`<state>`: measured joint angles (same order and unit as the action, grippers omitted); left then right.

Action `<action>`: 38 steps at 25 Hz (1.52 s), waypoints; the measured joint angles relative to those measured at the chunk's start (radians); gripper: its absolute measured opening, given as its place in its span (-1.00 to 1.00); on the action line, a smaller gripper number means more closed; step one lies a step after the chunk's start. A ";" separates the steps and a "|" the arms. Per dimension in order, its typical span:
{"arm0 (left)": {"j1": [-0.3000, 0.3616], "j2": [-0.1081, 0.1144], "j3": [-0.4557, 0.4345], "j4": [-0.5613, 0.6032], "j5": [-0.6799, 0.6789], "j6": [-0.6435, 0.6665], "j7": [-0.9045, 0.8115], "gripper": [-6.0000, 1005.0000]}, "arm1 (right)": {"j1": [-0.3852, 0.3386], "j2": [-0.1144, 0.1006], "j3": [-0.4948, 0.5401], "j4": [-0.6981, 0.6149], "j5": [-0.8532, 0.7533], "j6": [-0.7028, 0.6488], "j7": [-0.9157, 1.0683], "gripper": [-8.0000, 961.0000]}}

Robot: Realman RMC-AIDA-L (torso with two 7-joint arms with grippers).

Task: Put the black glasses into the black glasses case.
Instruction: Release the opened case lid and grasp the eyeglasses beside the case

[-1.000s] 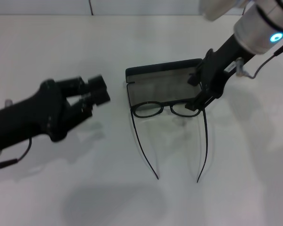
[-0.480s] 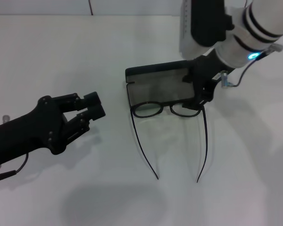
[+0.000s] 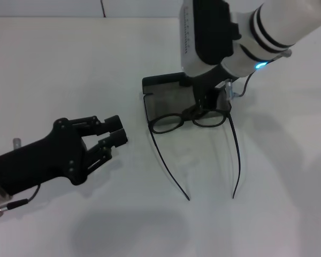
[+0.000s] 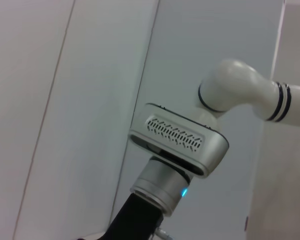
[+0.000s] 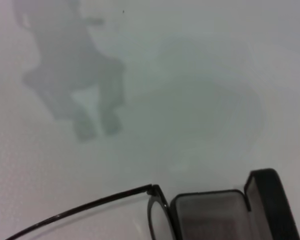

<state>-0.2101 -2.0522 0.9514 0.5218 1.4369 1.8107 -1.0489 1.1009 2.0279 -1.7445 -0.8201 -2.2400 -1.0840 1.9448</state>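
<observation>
Now that our right gripper [image 3: 203, 110] has swung over the thin black-framed glasses [image 3: 192, 122], still open at their bridge, the temples have shifted rightward. We judge the lift into the open matte black oblong case [image 3: 163, 91] imminent. Our left gripper [image 3: 113, 139] waits well apart, jaws released.

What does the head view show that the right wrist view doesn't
Only the head view shows both arms: the right gripper down at the black glasses, at the front edge of the open black glasses case, and the left gripper hanging apart over the white table. It also shows both lenses and both temple arms. Only the right wrist view shows a close look at the case's hinged end and one lens rim. Both show the glasses, the open case and the table.
</observation>
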 joint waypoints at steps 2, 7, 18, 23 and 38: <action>-0.001 -0.004 -0.001 -0.008 0.005 -0.018 0.018 -0.48 | 0.009 0.000 -0.020 0.004 0.012 0.004 0.001 0.42; 0.000 -0.011 -0.003 -0.022 0.010 -0.045 0.048 -0.48 | 0.022 0.000 -0.034 0.009 0.026 0.000 0.006 0.42; -0.009 -0.032 -0.004 -0.049 0.011 -0.048 0.126 -0.48 | 0.038 0.000 -0.122 0.070 0.092 0.051 -0.004 0.41; -0.013 -0.032 -0.003 -0.067 0.011 -0.051 0.138 -0.49 | 0.040 0.000 -0.145 0.081 0.126 0.051 -0.004 0.40; -0.012 -0.034 0.000 -0.130 0.011 -0.051 0.166 -0.49 | 0.047 0.000 -0.199 0.123 0.200 0.056 0.003 0.32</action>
<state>-0.2224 -2.0862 0.9518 0.3920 1.4479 1.7593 -0.8827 1.1478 2.0279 -1.9439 -0.6969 -2.0403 -1.0279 1.9479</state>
